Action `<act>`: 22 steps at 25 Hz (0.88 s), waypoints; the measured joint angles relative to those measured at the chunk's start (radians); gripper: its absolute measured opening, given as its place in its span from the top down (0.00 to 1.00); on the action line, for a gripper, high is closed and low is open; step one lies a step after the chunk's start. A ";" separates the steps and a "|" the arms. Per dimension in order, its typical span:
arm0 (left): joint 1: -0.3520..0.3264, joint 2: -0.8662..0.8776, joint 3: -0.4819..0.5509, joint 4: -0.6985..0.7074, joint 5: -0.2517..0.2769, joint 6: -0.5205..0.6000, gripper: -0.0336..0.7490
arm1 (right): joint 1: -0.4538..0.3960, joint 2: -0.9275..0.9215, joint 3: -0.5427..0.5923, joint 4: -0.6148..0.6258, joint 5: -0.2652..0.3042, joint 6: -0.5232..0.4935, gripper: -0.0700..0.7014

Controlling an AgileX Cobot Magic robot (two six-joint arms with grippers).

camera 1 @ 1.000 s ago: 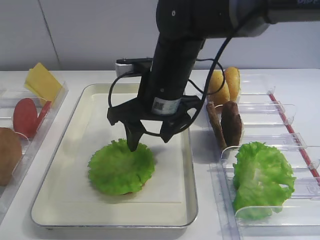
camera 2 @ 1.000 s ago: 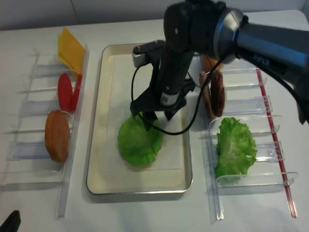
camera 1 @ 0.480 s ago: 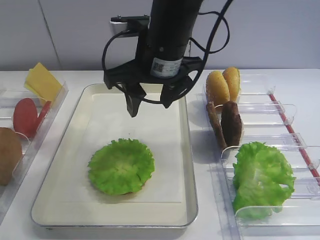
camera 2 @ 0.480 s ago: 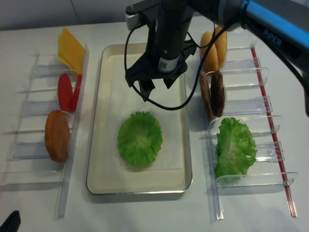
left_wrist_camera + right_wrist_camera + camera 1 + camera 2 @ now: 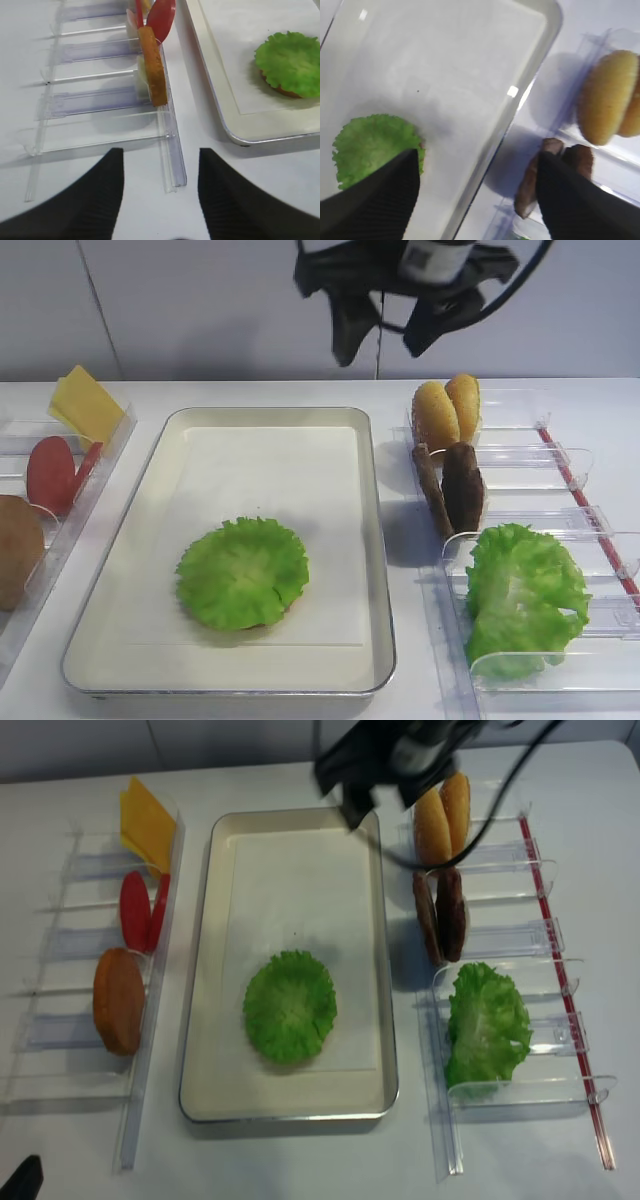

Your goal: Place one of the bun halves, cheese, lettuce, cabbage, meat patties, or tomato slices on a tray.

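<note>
The flat, ruffled bright green lettuce leaf (image 5: 243, 572) lies on the white-lined cream metal tray (image 5: 300, 445), over something brown, likely a bun half; the right gripper (image 5: 388, 332) hangs high above the tray's far edge, jaws spread and empty, clear of the food; the left gripper (image 5: 159, 192), beside the clear bins (image 5: 100, 100), is parted and empty.

lettuce (image 5: 243, 572) on the tray (image 5: 362, 540) — tomato slices (image 5: 52, 473) left, meat patties (image 5: 452, 488) right, bun halves (image 5: 447, 412) behind them
</note>
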 joint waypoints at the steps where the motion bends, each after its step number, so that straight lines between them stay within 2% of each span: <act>1: 0.000 0.000 0.000 0.000 0.000 0.000 0.54 | -0.014 -0.025 0.015 -0.012 0.002 0.000 0.25; 4: 0.000 0.000 0.000 0.000 0.000 0.000 0.54 | -0.053 -0.123 0.086 -0.067 0.003 -0.002 0.25; 10: 0.000 0.000 0.000 0.000 0.000 0.000 0.54 | -0.098 -0.352 0.297 -0.141 0.011 -0.002 0.25; 22: 0.000 0.000 0.000 0.000 0.000 0.000 0.54 | -0.098 -0.878 0.705 -0.128 0.018 -0.002 0.25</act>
